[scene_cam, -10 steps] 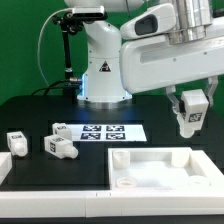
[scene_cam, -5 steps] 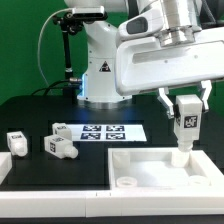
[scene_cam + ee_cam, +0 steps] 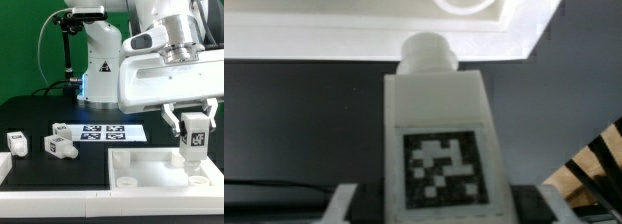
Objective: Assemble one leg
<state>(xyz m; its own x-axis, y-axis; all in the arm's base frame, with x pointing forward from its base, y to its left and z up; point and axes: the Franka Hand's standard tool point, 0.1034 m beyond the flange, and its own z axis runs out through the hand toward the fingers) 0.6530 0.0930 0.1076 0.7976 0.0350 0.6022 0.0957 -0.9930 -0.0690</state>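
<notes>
My gripper [image 3: 193, 124] is shut on a white leg [image 3: 194, 140] with a black-and-white tag, held upright. Its lower end stands just above or on the far right part of the large flat white rimmed piece [image 3: 150, 165]; I cannot tell whether it touches. In the wrist view the leg [image 3: 438, 130] fills the middle, its round peg pointing at the white piece's rim [image 3: 384, 40]. Three other legs [image 3: 60, 146] [image 3: 15, 142] lie on the black table at the exterior view's left.
The marker board [image 3: 100, 132] lies flat behind the white piece. The robot's white base [image 3: 100, 70] stands at the back. A white part shows at the exterior view's left edge [image 3: 3, 165].
My gripper has moved down and slightly toward the exterior view's right with the leg, bringing its lower end to the white rimmed piece.
</notes>
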